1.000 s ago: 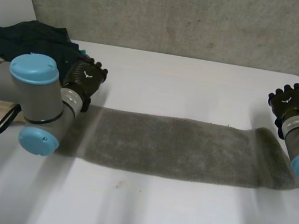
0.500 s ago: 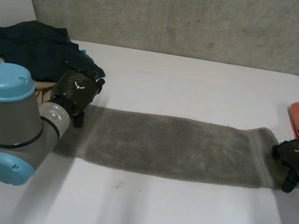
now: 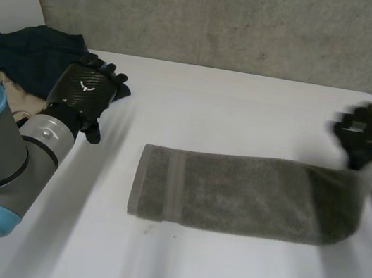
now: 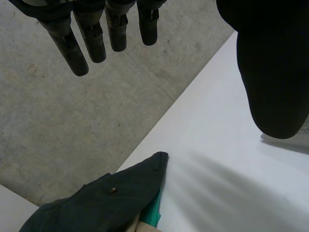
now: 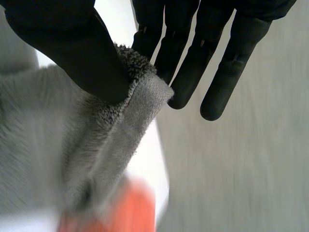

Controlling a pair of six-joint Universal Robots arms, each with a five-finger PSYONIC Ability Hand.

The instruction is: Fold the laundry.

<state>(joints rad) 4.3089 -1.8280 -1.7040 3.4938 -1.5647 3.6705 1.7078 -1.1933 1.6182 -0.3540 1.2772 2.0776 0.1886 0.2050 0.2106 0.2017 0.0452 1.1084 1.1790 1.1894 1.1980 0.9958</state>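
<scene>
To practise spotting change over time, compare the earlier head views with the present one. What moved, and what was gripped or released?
The grey towel slid toward the robot's right, baring its left end. The left hand drew back from that end, open and empty. The right hand pinched the right end and lifted it. The dark clothes pile stayed put.

text: none legible | left hand (image 3: 85, 91): white emblem, no letters
</scene>
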